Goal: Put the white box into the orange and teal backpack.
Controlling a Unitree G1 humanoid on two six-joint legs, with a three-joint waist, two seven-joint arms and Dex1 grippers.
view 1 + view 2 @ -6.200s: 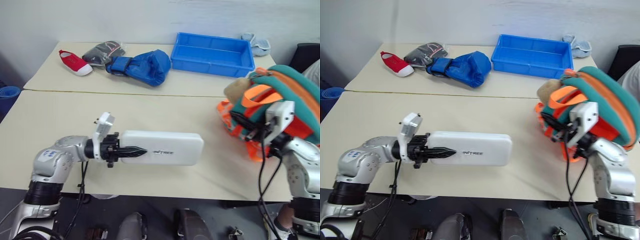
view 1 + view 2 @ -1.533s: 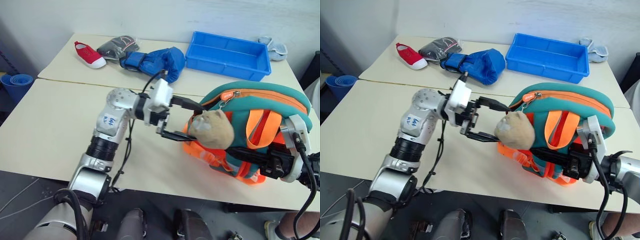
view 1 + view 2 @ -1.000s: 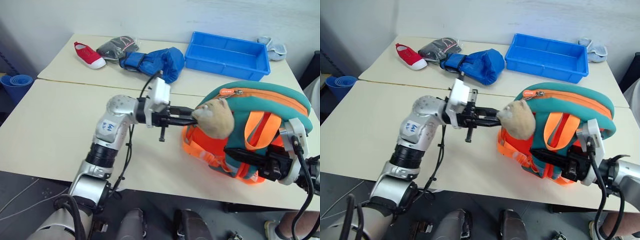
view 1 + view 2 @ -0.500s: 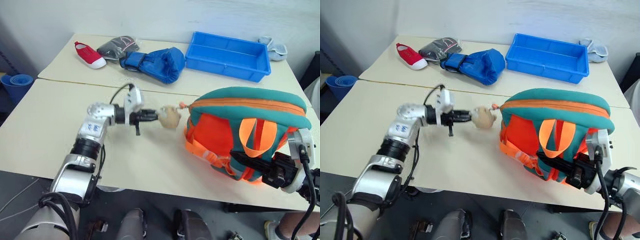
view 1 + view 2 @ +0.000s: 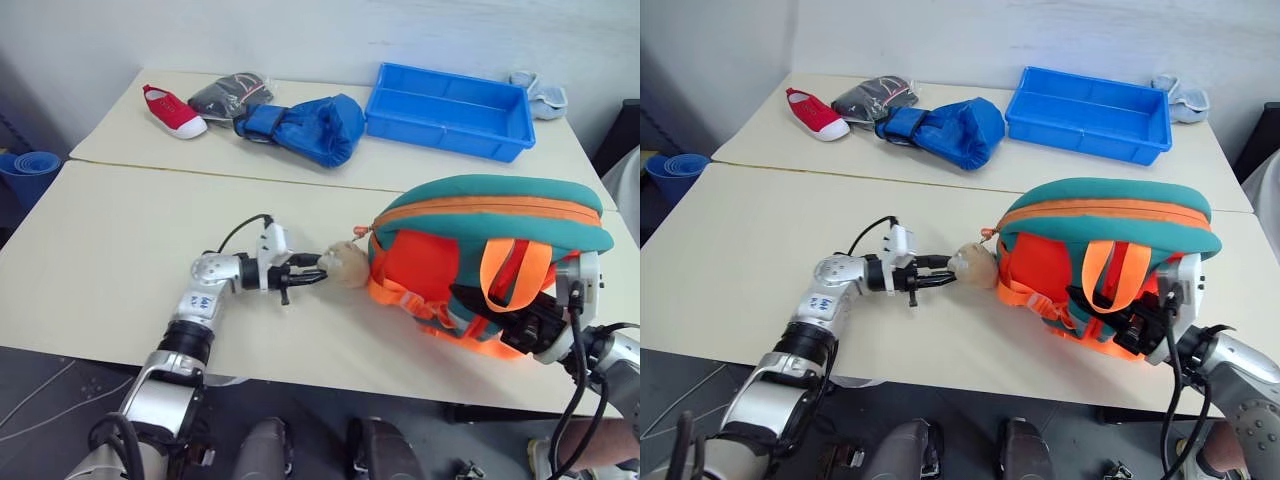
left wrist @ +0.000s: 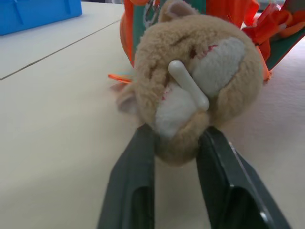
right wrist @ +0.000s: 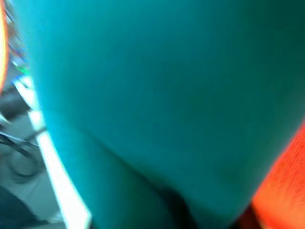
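Note:
The orange and teal backpack (image 5: 480, 215) lies on the right of the near table, its zip line closed along the teal top. The white box is out of view. A tan plush toy (image 5: 345, 266) hangs off the backpack's left end and rests on the table. My left gripper (image 5: 318, 272) lies level at the toy, open, its two black fingers (image 6: 138, 167) flanking the toy's (image 6: 190, 90) lower edge. Under the backpack's near right side, against the orange straps, sits my right gripper (image 5: 478, 305). Teal fabric (image 7: 157, 95) presses close in the right wrist view.
On the far table stand a blue tray (image 5: 440, 133), a blue boxing glove (image 5: 300, 125), a red shoe (image 5: 172, 110), a dark bundle (image 5: 228, 95) and a pale cloth item (image 5: 540, 90). A blue roll (image 5: 25, 170) lies off the table's left edge.
The backpack has come down from a raised tilt to lie on the table. My left gripper sank with the plush toy and its fingers have parted. My right gripper has shifted slightly under the backpack.

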